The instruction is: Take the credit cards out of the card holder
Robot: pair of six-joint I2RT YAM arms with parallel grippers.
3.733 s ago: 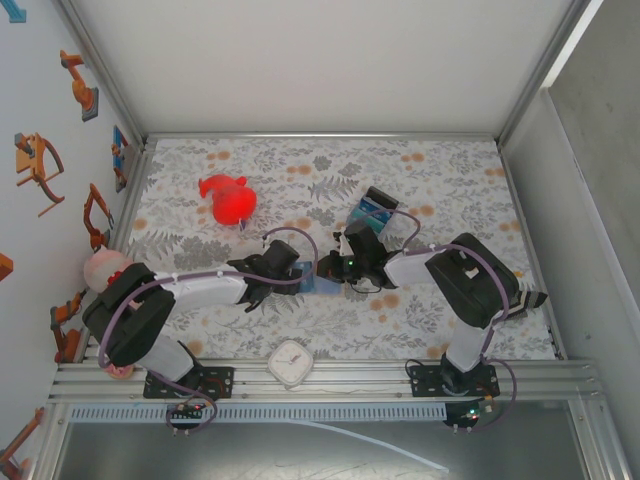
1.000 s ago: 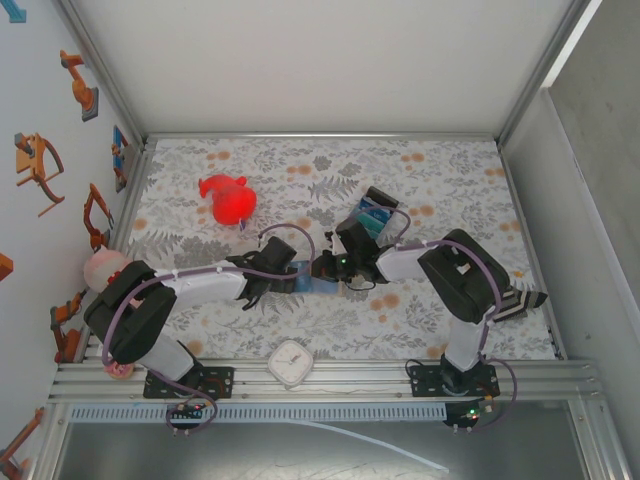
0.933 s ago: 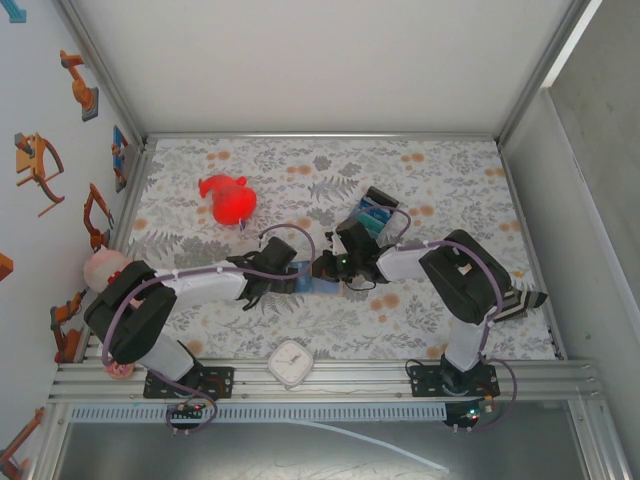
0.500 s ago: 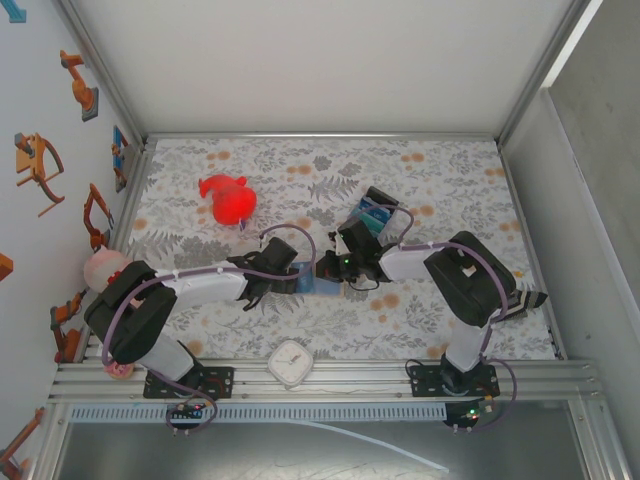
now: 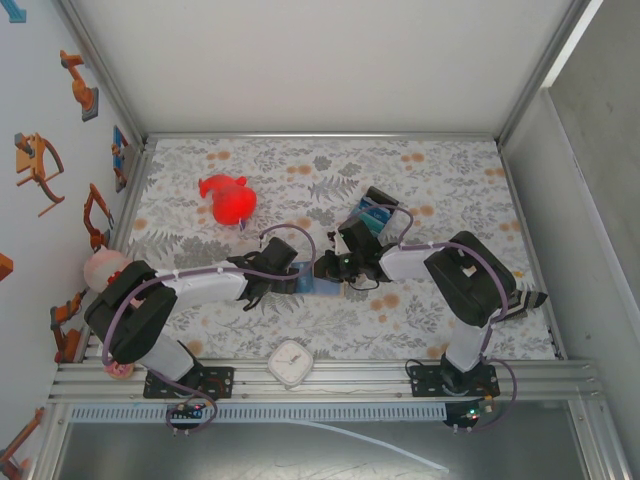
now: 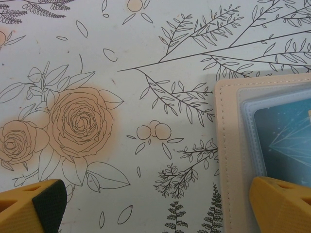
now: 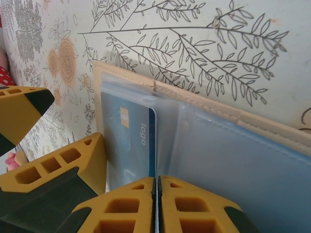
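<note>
The right hand [image 7: 156, 184], pressed together at the card holder [image 6: 226, 145], maybe nipping a credit card [image 7: 129, 141], has drawn back slightly; the left hand [image 6: 155, 208] stays spread.

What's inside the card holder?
A blue credit card sits in a clear sleeve of the card holder; its lower end is hidden behind the right gripper. What the neighbouring pocket holds is unclear.

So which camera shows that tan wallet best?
Right wrist: the tan bifold wallet lies open close up, with clear sleeves and a blue card. Left wrist catches one stitched corner; top external, a tiny sliver.
</note>
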